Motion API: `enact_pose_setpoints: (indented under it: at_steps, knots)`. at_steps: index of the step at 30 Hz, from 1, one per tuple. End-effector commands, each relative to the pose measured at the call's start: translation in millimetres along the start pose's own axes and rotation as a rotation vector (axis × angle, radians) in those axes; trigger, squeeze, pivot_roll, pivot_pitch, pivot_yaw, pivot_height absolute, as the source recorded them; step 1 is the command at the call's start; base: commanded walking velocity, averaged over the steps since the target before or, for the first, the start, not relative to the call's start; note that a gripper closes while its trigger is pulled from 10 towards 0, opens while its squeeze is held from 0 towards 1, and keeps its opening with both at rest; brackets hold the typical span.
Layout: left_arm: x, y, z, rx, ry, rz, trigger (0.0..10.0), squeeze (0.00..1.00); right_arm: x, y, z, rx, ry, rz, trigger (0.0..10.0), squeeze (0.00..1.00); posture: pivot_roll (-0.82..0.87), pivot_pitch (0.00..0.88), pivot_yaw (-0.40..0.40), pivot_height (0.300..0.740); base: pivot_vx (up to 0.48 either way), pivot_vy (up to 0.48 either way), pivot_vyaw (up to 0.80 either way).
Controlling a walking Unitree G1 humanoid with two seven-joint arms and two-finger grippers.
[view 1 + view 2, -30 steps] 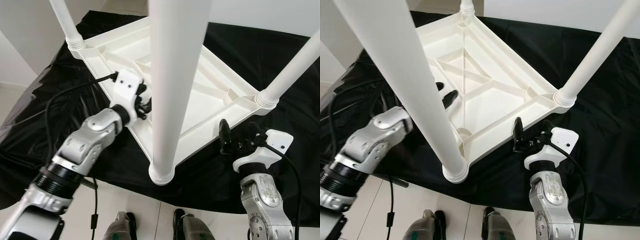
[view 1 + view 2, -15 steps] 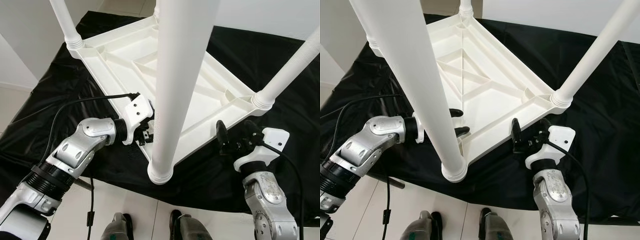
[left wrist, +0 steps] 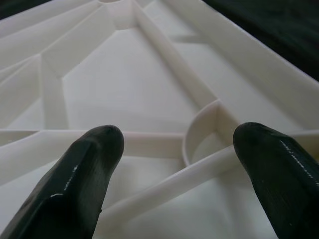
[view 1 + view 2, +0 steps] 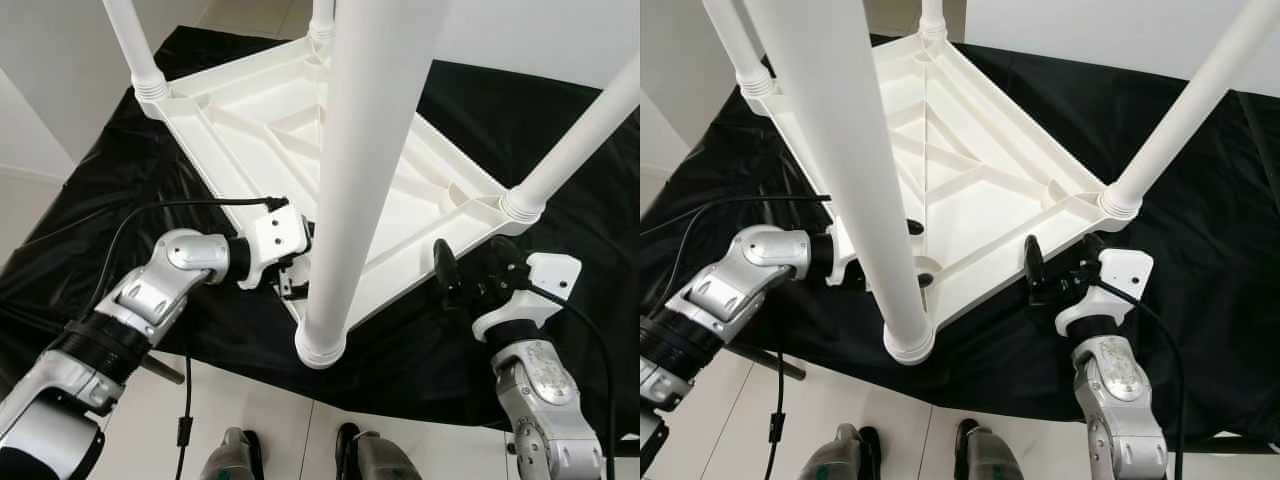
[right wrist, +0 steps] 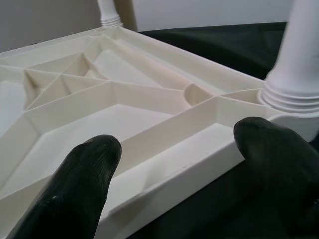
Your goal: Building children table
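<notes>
Left hand point(image 4: 912, 254) (parted) over table point(image 4: 970, 180)

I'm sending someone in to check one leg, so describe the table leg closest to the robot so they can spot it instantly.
On the black cloth lies an upside-down white plastic table, four legs pointing up. The nearest leg rises from the corner between the two grippers, looming thickest and closest of the four.

One white table top point(image 4: 980, 150), upside down. Four white legs: near point(image 4: 350, 200), right point(image 4: 1180, 110), far left point(image 4: 135, 50), far point(image 4: 931, 15). One black cloth point(image 4: 560, 110) underneath. Two grippers, left point(image 4: 917, 255) and right point(image 4: 470, 270), two black fingers point(image 3: 84, 179) each. Two feet point(image 4: 235, 460) below.
</notes>
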State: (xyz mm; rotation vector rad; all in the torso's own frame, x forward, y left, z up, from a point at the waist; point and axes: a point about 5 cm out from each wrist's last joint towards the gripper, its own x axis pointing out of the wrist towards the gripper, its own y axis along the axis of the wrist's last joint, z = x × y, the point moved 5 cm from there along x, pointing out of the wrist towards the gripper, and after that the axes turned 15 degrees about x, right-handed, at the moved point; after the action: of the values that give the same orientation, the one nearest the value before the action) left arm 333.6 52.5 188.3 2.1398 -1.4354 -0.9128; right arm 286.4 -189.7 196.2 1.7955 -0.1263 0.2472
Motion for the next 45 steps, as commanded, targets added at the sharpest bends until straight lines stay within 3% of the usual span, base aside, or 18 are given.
enact_pose_setpoints:
  at_steps: [1,10,16,21,22,26,29,33,37,45]
  knots:
    - [-2.9,-3.9,3.6,0.028,-0.039,-0.017,10.0,0.0,-3.0,-2.5,3.7,0.003,-0.008,-0.007,10.0,0.0,0.04,0.173,-0.009,0.74,0.0,0.0,0.0]
    - [-8.7,-18.3,2.1,0.062,-0.059,-0.063,10.0,0.0,-5.3,-4.0,2.5,0.009,-0.018,-0.006,10.0,0.0,0.04,0.183,0.001,0.74,0.0,0.0,0.0]
    - [-1.0,-22.4,-6.8,0.091,-0.031,-0.07,10.0,0.0,-5.2,-2.8,3.4,0.013,-0.025,0.001,10.0,0.0,0.04,0.188,0.005,0.74,0.0,0.0,0.0]
    - [7.9,-23.9,-10.4,0.125,0.003,-0.092,10.0,0.0,-4.7,-2.4,2.0,0.017,-0.027,0.007,10.0,0.0,0.04,0.189,0.004,0.74,0.0,0.0,0.0]
    - [15.1,-27.3,-13.1,0.134,0.031,-0.12,10.0,0.0,-4.5,-2.7,0.6,0.025,-0.028,0.008,10.0,0.0,0.04,0.191,0.001,0.74,0.0,0.0,0.0]
    - [23.9,-32.3,-9.3,0.18,0.028,-0.158,10.0,0.0,-5.9,-1.4,-0.2,0.019,-0.024,0.009,10.0,0.0,0.02,0.199,-0.002,0.74,0.0,0.0,0.0]
    - [29.4,-32.8,-11.2,0.175,0.046,-0.16,10.0,0.0,-7.9,0.0,1.1,0.021,-0.019,0.008,10.0,0.0,0.01,0.202,-0.007,0.74,0.0,0.0,0.0]
    - [45.0,-28.8,-20.4,0.155,0.099,-0.159,10.0,0.0,-15.2,6.3,3.2,0.092,0.02,0.007,10.0,0.0,0.0,0.209,-0.011,0.74,0.0,0.0,0.0]
    - [47.0,-28.0,-21.4,0.161,0.103,-0.158,10.0,0.0,-16.4,7.2,2.9,0.111,0.03,0.005,10.0,0.0,0.0,0.21,-0.012,0.74,0.0,0.0,0.0]
    - [66.3,-20.8,-31.5,0.15,0.142,-0.154,10.0,0.0,-37.4,5.4,-5.4,0.096,0.209,-0.087,10.0,0.0,-0.02,0.216,-0.003,0.74,0.0,0.0,0.0]
